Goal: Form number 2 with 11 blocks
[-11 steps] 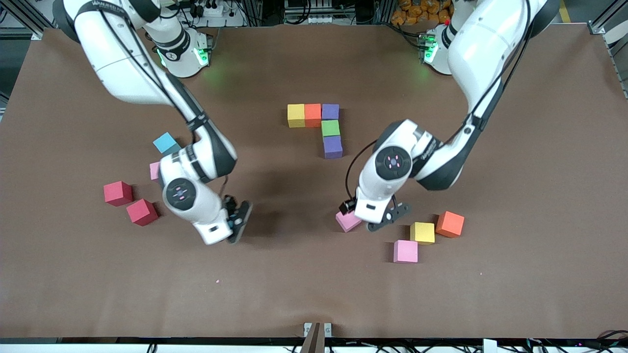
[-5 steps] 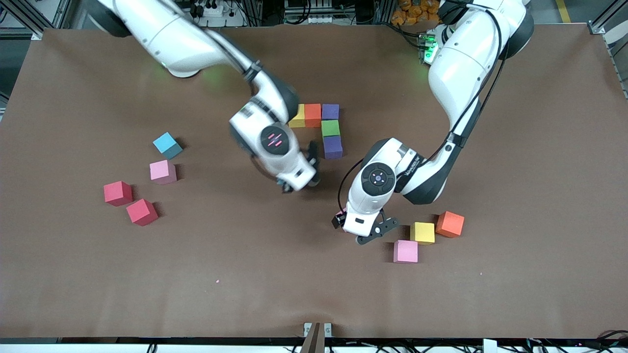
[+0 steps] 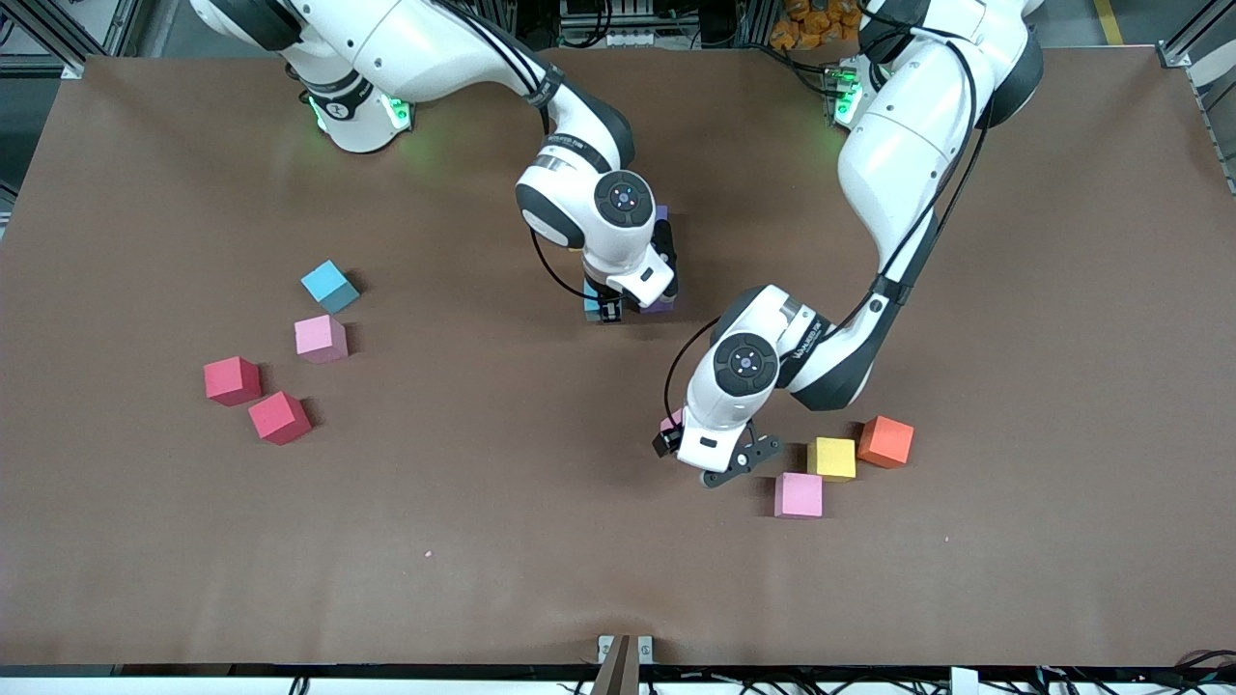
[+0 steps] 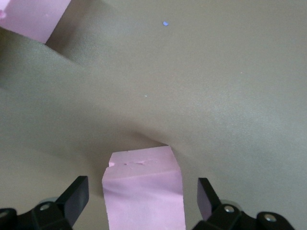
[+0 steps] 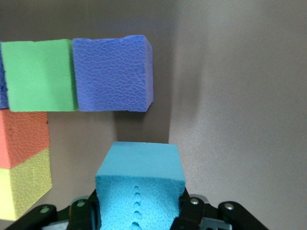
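The part-built number 2 shows in the right wrist view as two purple blocks, a green, an orange and a yellow block. In the front view the right arm covers most of it. My right gripper is shut on a light blue block, low beside the end purple block, with a small gap between them. My left gripper is open and straddles a pink block, which is apart from both fingers. Only a corner of this pink block shows under the hand.
Toward the left arm's end lie an orange block, a yellow block and a pink block. Toward the right arm's end lie a light blue block, a pink block and two red blocks.
My right arm has swung from near the red blocks to the part-built digit, carrying the light blue block. My left gripper has shifted over the pink block, which now sits between its fingers.
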